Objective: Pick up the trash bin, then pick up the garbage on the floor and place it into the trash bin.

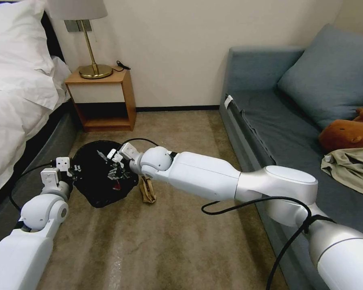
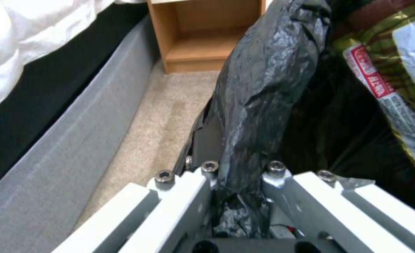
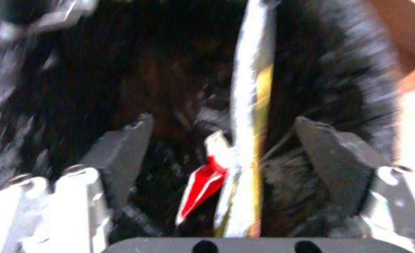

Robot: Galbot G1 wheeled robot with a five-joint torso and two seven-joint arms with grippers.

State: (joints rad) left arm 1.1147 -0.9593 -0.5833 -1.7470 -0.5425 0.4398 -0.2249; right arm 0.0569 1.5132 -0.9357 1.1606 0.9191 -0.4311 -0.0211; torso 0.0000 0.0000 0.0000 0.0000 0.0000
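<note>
The trash bin (image 1: 93,189) is held up off the carpet, its black bag (image 2: 263,88) draped over the rim. My left gripper (image 1: 70,167) is shut on that rim and bag (image 2: 245,151) on the bed side. Reaching across from the sofa side, my right gripper (image 1: 115,171) hangs open over the bin's mouth. Between its spread fingers (image 3: 123,147) a long wrapper (image 3: 247,116) stands edge-on, touching neither, with a red-and-white wrapper (image 3: 203,182) beside it inside the bag. The left wrist view shows a brown-gold wrapper (image 2: 395,88) in the bin. A crumpled tan paper bag (image 1: 148,189) lies on the floor just beside the bin.
A bed (image 1: 16,100) with white bedding runs along the left. A wooden nightstand (image 1: 103,100) with a brass lamp (image 1: 93,60) stands at the back wall. A blue-grey sofa (image 1: 278,121) with a cushion, a plush toy (image 1: 347,135) and a cloth borders the right.
</note>
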